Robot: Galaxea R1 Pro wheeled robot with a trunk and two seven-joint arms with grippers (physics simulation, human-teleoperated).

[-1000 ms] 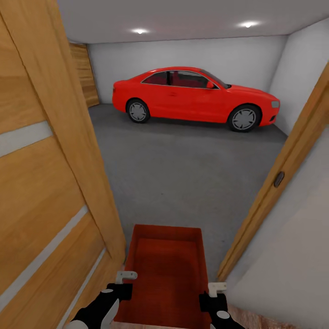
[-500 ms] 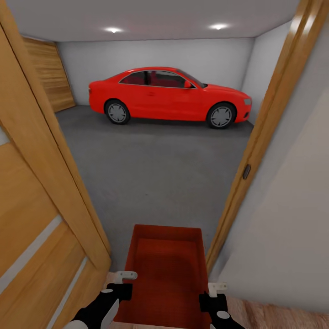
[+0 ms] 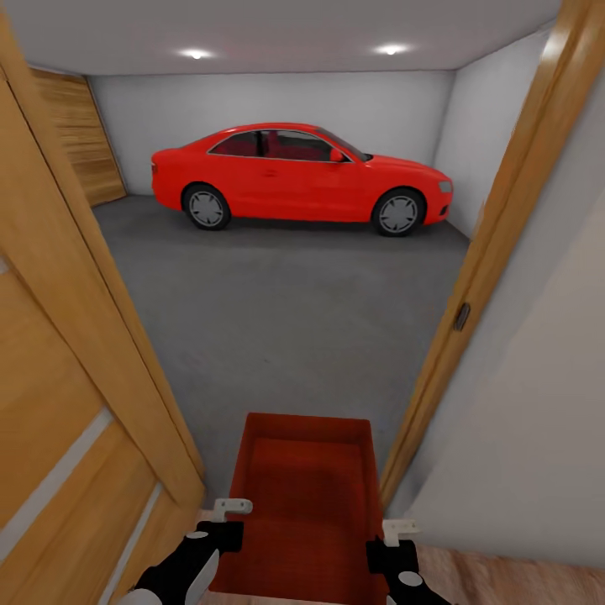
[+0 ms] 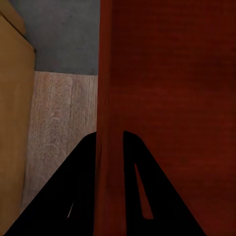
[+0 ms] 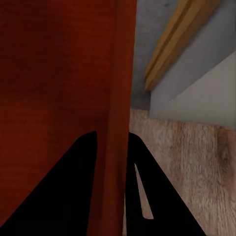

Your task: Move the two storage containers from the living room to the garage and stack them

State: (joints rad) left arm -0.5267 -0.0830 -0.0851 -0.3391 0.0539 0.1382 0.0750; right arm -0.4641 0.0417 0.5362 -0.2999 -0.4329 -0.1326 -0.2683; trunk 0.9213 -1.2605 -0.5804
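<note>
Both end effectors hold one storage container [image 3: 304, 504] between them, out in front of my trunk. My left end effector [image 3: 225, 519] is clamped on the container's left wall, and the left wrist view [image 4: 110, 162] shows that thin wall running straight between the two dark fingers [image 4: 81, 187], one inside the bin and one outside. My right end effector [image 3: 395, 538] grips the right wall the same way; the right wrist view [image 5: 112, 162] shows the ribbed orange-red wall pinched between its fingers [image 5: 73, 187]. The container is open-topped and empty, and its far end points into the doorway.

I stand at the threshold of the garage. Light wood plank floor [image 3: 504, 580] lies under me, and the grey concrete floor [image 3: 294, 311] starts just ahead of my grippers, already under the container's far end. An orange-wood door [image 3: 67, 403] with pale frosted strips stands open at my left, close to the container's left side. The wooden door frame [image 3: 496, 252] rises at my right, with a white wall [image 3: 538, 437] beside it.

Well beyond, at the far edge of the concrete floor, a red car [image 3: 298, 178] is parked side-on against the white back wall. A wood-panelled door [image 3: 80, 139] sits at the far left corner, and two ceiling lights [image 3: 195, 54] glow overhead.
</note>
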